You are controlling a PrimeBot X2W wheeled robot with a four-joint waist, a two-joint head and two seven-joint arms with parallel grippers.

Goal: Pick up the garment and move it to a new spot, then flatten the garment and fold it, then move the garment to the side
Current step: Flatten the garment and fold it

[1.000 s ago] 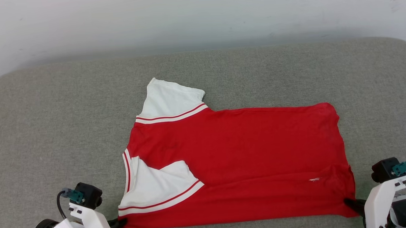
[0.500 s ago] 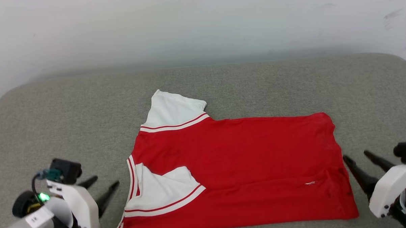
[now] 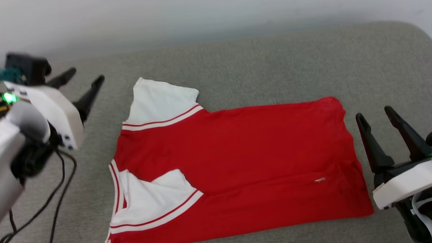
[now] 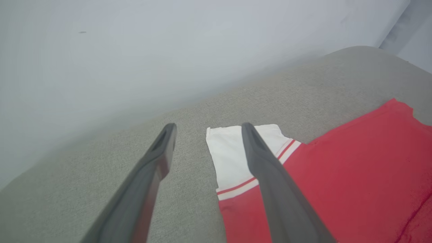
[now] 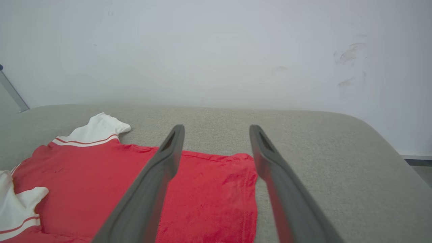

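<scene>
The garment [image 3: 239,164], red with white short sleeves and striped trim, lies spread on the grey cushioned surface [image 3: 271,62]. Its far sleeve [image 3: 158,102] lies flat and its near sleeve [image 3: 150,199] is folded in over the red body. My left gripper [image 3: 85,75] hovers open, off the garment's far-left corner; in the left wrist view the left gripper [image 4: 208,125] points at the far sleeve [image 4: 233,152]. My right gripper [image 3: 373,112] stands open just right of the hem; in the right wrist view the right gripper [image 5: 217,126] straddles the garment's [image 5: 84,175] right edge from above. Neither holds anything.
A pale wall [image 3: 212,13] rises behind the cushion. The cushion's rounded corners show at far right [image 3: 414,32] and, in the left wrist view, far right [image 4: 371,54]. A black cable [image 3: 60,184] hangs from my left arm over bare cushion left of the garment.
Both grippers have opened and let go of the garment's near corners. The left rose and swung toward the far left; the right lifted beside the hem. The head camera has also shifted.
</scene>
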